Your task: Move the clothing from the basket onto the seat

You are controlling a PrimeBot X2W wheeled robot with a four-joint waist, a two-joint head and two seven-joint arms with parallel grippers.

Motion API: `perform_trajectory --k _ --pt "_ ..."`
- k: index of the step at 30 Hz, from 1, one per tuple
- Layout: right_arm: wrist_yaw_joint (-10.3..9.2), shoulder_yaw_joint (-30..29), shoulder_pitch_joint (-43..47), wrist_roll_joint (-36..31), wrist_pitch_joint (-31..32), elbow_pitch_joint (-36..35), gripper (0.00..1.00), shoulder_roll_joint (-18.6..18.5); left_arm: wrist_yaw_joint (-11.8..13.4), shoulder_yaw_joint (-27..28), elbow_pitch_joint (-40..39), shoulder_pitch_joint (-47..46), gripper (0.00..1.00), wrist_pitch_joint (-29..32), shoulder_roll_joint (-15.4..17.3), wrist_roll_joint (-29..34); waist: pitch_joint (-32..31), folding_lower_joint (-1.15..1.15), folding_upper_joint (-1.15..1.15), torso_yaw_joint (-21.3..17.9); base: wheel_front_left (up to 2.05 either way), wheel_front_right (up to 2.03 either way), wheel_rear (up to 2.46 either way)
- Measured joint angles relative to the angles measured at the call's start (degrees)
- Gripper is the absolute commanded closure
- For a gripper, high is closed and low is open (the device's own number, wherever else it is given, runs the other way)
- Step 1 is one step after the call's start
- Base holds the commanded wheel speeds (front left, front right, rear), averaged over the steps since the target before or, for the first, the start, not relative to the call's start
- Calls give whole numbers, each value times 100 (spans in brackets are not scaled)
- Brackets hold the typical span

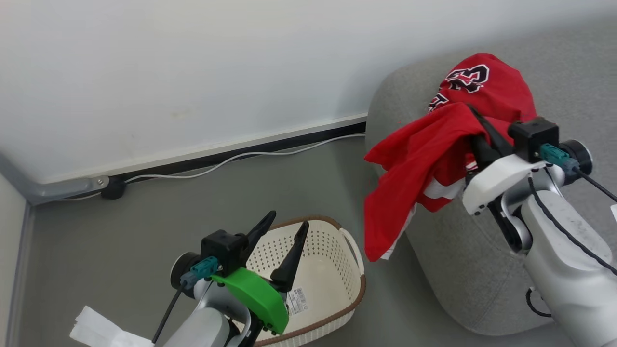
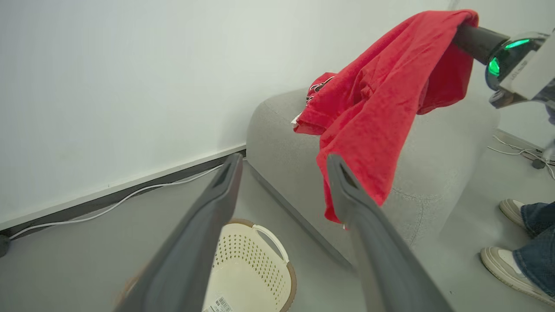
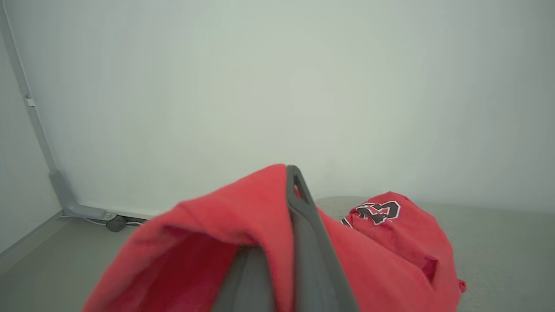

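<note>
My right gripper [image 1: 475, 127] is shut on a plain red piece of clothing [image 1: 414, 159], held over the rounded end of the grey seat [image 1: 458, 250]. The cloth drapes over the closed fingers [image 3: 299, 203] and hangs down the seat's side [image 2: 368, 130]. A second red garment with black-and-white numerals [image 1: 475, 77] lies bunched on the seat [image 3: 498, 242] behind it [image 3: 390, 216]. My left gripper [image 1: 282, 231] stands open above the cream basket [image 1: 332, 241], with nothing between its fingers [image 2: 225, 182]. The basket's [image 2: 260, 255] bare base and sticker label show.
A white cable [image 1: 250, 156] runs along the dark baseboard under the pale wall. A grey pipe [image 1: 62, 188] bends at the left corner. A person's shoes [image 2: 507, 264] stand on the floor beside the seat. Something white and folded [image 1: 96, 330] lies at the lower left.
</note>
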Motion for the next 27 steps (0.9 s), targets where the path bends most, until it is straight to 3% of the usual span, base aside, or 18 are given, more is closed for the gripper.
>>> perform_trajectory --k 11,21,27 --pt "-242 -486 667 162 -3 -454 100 -554 -87 -232 7 145 0 -57 -7 5 -1 0 0 -762 0 0 0" --pt "-232 -661 939 390 3 -890 100 -818 -112 -404 -24 169 0 -58 -35 89 143 0 0 -1382 0 0 0" --pt "-132 -737 1012 522 64 -1016 100 -864 -148 -483 -87 157 0 -19 -38 156 385 0 0 -1434 0 0 0"
